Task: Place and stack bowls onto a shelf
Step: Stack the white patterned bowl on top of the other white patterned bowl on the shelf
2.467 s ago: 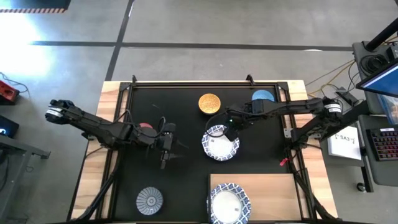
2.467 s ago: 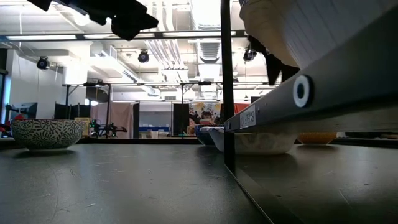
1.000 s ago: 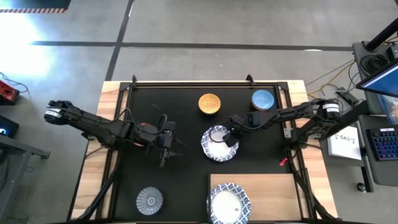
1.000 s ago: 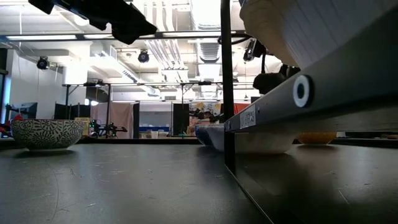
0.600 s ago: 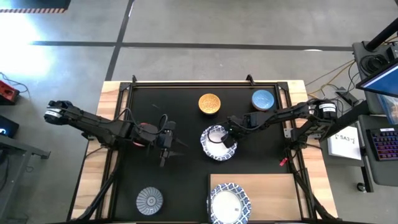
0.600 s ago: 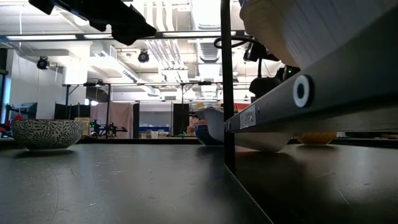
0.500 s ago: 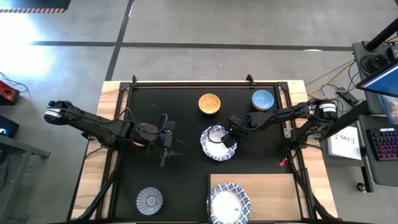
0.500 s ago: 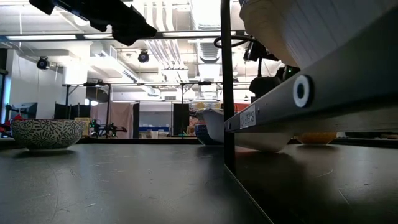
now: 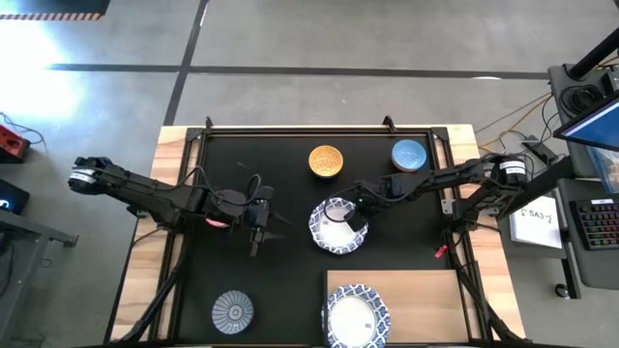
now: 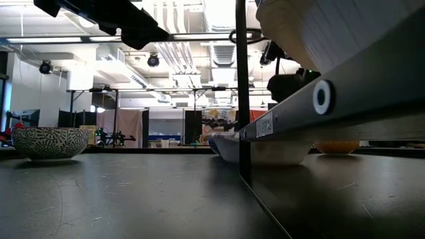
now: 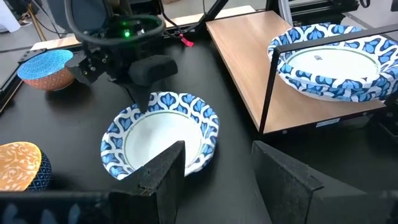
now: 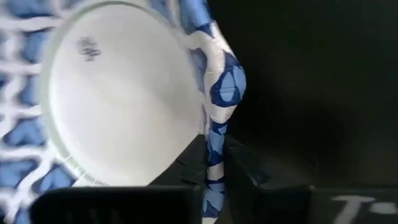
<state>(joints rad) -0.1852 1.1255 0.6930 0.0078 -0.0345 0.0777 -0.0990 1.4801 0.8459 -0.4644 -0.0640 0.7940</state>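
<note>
White bowl [image 9: 336,226] slides a bit left on black mat [image 9: 290,280], rim pinched tight by right gripper [image 9: 359,212] for lifting to shelf [image 9: 426,300]. Left gripper [image 9: 255,232] waits, fingers spread, nothing inside.

patterned bowl [image 10: 50,143] far left | white bowl [image 10: 265,150] behind black post [image 10: 242,93]

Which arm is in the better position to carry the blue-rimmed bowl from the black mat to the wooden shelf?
The right arm. Its gripper is shut on the rim of the blue-rimmed bowl, near the shelf. The left gripper hovers open, apart from it.
</note>
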